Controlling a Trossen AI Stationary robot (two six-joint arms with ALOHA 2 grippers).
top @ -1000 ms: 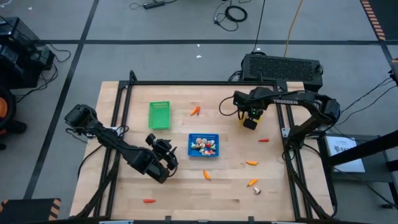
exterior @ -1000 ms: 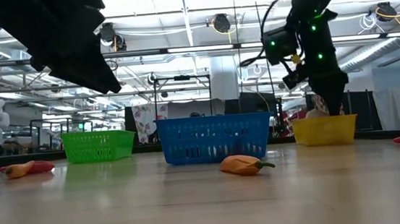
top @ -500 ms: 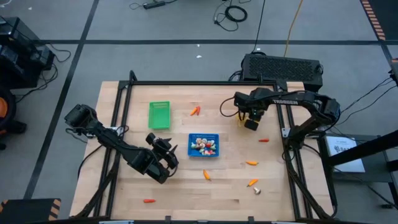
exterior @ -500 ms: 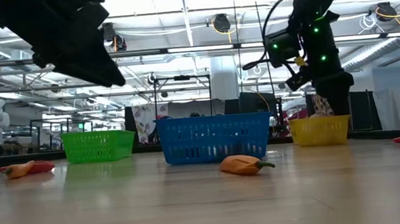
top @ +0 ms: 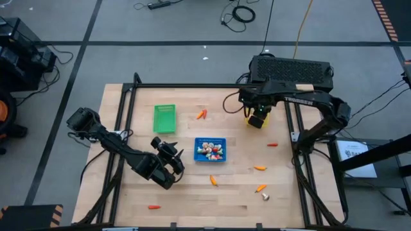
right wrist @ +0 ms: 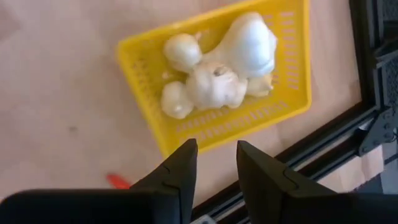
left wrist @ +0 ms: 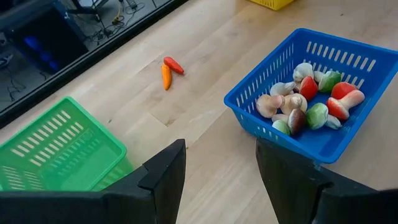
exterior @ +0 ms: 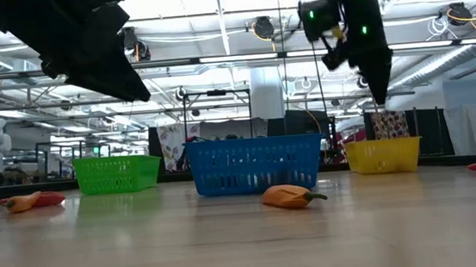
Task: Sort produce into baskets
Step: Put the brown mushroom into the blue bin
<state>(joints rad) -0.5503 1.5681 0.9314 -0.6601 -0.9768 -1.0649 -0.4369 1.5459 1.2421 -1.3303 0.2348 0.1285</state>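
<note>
Garlic binned in the yellow basket; the next loose piece is to be fetched.

The right gripper (right wrist: 214,163) is held above the yellow basket (right wrist: 292,99), fingers slightly parted and empty, with white garlic bulbs (right wrist: 214,68) lying inside. The left gripper (left wrist: 219,167) is poised, spread and empty, between the green basket (left wrist: 59,149) and the blue basket (left wrist: 249,106), which is filled with mixed produce. A drop-off is judged complete; next, a descent onto a loose chili pepper on the tabletop (top: 237,199) is called for, jaws set across its long axis, which lies roughly left-right in the high view.
</note>
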